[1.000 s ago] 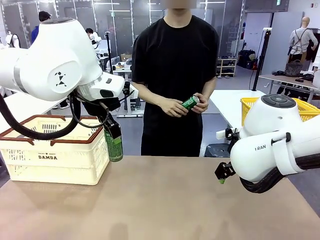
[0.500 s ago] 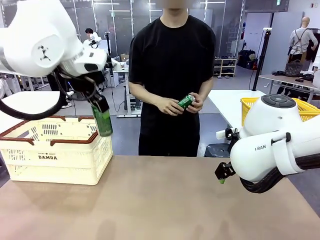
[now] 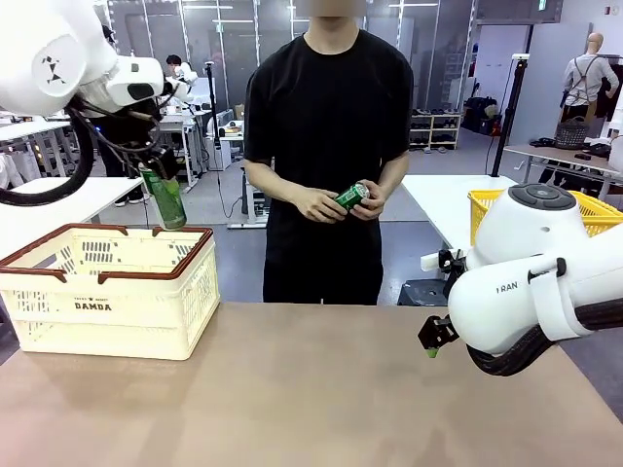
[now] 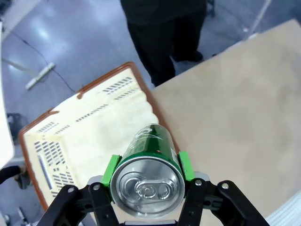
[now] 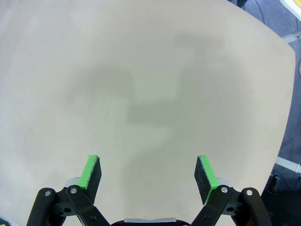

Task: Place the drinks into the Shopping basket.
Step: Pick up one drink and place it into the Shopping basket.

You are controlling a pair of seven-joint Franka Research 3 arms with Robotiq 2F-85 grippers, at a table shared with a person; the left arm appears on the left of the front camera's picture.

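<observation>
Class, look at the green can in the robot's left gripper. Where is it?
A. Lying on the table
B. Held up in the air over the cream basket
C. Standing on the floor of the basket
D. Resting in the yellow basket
B: the left gripper clamps the green can between its pads, up in the air over the basket, touching neither it nor the table.

**White Shells, Black Grippers, Green Pads**

The robot's left arm (image 3: pixel 58 39) and right arm (image 3: pixel 531 282) are glossy white rounded shells. The left carries a small black emblem (image 3: pixel 51 66), the right grey lettering (image 3: pixel 507 288) and a dark round cap (image 3: pixel 536 195). Black cables (image 3: pixel 76 177) trail beneath the left arm. The left gripper (image 4: pixel 148 165) and right gripper (image 5: pixel 149 172) are black linkages with green pads (image 5: pixel 92 170) and silver pivot pins.
</observation>
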